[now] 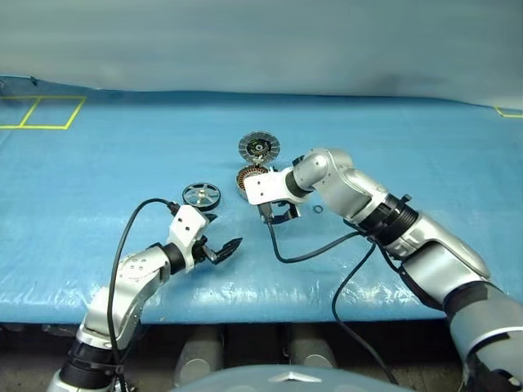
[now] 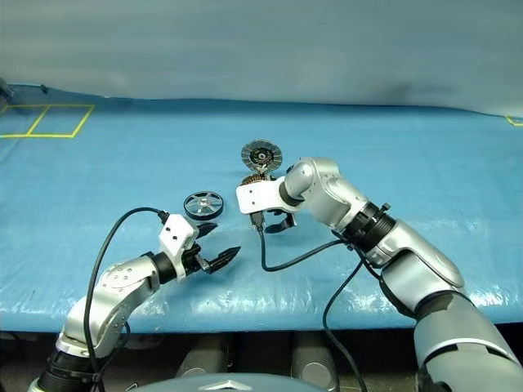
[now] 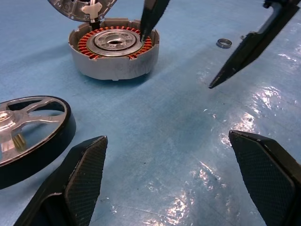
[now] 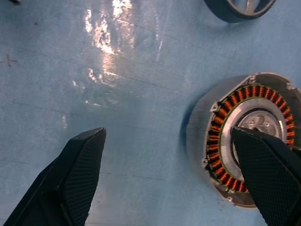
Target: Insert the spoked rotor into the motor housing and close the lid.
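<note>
On the blue tarp-covered table [image 1: 98, 163], the round silver motor housing [image 3: 114, 54] sits mouth up, its ribbed grey lid [image 1: 258, 148] hinged open behind. The black-rimmed spoked rotor [image 1: 202, 196] lies flat beside it (untouched). Right gripper [image 1: 280, 214] hovers over the housing, left gripper [image 1: 219, 237] near the rotor; both 2-fingered grippers gape empty.

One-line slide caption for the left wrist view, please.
Open left tool over blue mat, spoked rotor beside it, motor housing ahead with lid raised and right tool above it.

Silver arms, black joint rings, white wrist blocks, black cables, textured black fingers [image 3: 80, 179]
</note>
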`<action>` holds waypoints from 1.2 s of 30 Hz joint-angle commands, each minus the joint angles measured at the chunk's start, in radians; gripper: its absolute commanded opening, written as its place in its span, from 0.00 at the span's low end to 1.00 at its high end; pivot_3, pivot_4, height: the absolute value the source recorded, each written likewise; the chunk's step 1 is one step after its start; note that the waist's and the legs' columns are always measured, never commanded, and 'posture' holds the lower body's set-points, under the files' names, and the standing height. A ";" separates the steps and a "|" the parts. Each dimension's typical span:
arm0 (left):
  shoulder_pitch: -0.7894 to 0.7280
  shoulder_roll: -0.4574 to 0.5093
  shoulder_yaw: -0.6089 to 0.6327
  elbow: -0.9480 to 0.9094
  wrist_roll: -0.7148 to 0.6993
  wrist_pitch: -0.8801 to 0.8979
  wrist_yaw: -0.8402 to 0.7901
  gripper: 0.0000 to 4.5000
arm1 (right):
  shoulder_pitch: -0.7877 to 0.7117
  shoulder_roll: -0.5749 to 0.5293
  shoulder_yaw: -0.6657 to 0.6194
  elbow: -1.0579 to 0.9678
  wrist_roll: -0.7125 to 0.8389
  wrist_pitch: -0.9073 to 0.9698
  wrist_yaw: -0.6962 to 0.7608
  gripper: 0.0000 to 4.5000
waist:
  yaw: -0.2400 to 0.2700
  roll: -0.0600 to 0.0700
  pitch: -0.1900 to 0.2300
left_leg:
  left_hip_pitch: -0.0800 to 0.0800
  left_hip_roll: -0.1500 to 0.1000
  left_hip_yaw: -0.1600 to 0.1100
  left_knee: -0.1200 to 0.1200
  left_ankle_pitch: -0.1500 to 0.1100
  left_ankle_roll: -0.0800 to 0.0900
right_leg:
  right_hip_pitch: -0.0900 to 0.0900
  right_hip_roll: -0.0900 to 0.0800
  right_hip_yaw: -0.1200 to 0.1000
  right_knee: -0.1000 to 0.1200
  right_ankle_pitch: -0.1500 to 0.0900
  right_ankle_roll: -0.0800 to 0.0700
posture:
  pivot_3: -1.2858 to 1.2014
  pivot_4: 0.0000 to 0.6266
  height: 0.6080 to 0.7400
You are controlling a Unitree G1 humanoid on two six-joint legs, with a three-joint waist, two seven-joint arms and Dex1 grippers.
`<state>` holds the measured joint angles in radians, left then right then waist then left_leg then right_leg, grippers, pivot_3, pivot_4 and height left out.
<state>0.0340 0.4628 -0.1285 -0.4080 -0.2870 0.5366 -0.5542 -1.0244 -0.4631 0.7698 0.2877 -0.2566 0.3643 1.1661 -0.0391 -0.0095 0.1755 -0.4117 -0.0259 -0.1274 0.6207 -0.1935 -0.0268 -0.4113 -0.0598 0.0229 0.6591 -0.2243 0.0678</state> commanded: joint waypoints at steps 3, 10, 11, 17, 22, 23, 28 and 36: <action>0.018 -0.012 -0.011 -0.065 0.004 -0.018 0.009 1.00 | -0.065 0.059 -0.049 0.113 -0.043 -0.065 -0.033 0.99 | 0.000 0.000 0.000 | 0.000 0.000 0.000 0.000 0.000 0.000 | 0.000 0.000 0.000 0.000 0.000 0.000 | 0.52 0.24 1.00; 0.028 -0.023 -0.013 -0.074 0.009 -0.022 0.023 1.00 | -0.090 0.115 -0.076 0.265 -0.074 -0.125 -0.065 0.99 | 0.000 0.000 0.000 | 0.000 0.000 0.000 0.000 0.000 0.000 | 0.000 0.000 0.000 0.000 0.003 -0.004 | 0.52 0.24 1.00; 0.029 -0.024 -0.013 -0.074 0.010 -0.024 0.023 1.00 | -0.092 0.121 -0.079 0.283 -0.078 -0.131 -0.068 0.99 | 0.000 0.000 0.000 | 0.000 0.000 0.000 0.000 0.000 0.000 | 0.000 0.000 0.000 0.000 0.003 -0.004 | 0.52 0.24 1.00; 0.034 -0.027 -0.014 -0.073 0.011 -0.027 0.027 1.00 | -0.095 0.145 -0.093 0.369 -0.102 -0.160 -0.078 0.99 | -0.001 0.000 0.000 | 0.000 0.000 0.000 -0.001 0.000 -0.001 | -0.001 0.000 0.000 0.000 0.003 -0.005 | 0.52 0.24 1.00; 0.035 -0.030 -0.017 -0.073 0.015 -0.031 0.030 1.00 | -0.089 0.163 -0.102 0.421 -0.112 -0.176 -0.079 0.99 | -0.003 0.001 0.000 | 0.000 0.000 0.000 -0.001 0.001 -0.001 | 0.000 0.000 0.000 0.001 0.003 -0.005 | 0.52 0.24 1.00; 0.035 -0.032 -0.018 -0.073 0.015 -0.031 0.031 1.00 | -0.087 0.169 -0.103 0.430 -0.112 -0.178 -0.079 0.99 | -0.003 0.001 0.000 | 0.000 0.000 0.000 -0.001 0.001 -0.001 | 0.000 0.000 0.000 0.001 0.003 -0.005 | 0.52 0.24 1.00; 0.036 -0.040 -0.019 -0.073 0.018 -0.031 0.039 1.00 | -0.077 0.186 -0.101 0.453 -0.119 -0.187 -0.053 0.91 | -0.004 0.001 0.000 | 0.001 0.000 0.000 -0.001 0.001 -0.001 | 0.000 0.000 0.000 0.001 0.003 -0.005 | 0.52 0.24 1.00; 0.043 -0.048 -0.029 -0.071 0.023 -0.038 0.047 1.00 | -0.074 0.198 -0.115 0.433 -0.139 -0.202 -0.047 0.48 | -0.004 0.001 0.000 | 0.001 0.000 0.000 -0.001 0.001 -0.001 | 0.001 0.000 0.000 0.001 0.003 -0.005 | 0.52 0.24 1.00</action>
<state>0.0755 0.4212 -0.1508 -0.4363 -0.2734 0.5235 -0.5090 -1.0927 -0.2706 0.6620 0.7320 -0.3883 0.1730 1.1051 -0.0436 -0.0087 0.1755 -0.4103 -0.0260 -0.1273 0.6200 -0.1929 -0.0278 -0.4107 -0.0594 0.0232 0.6603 -0.2212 0.0628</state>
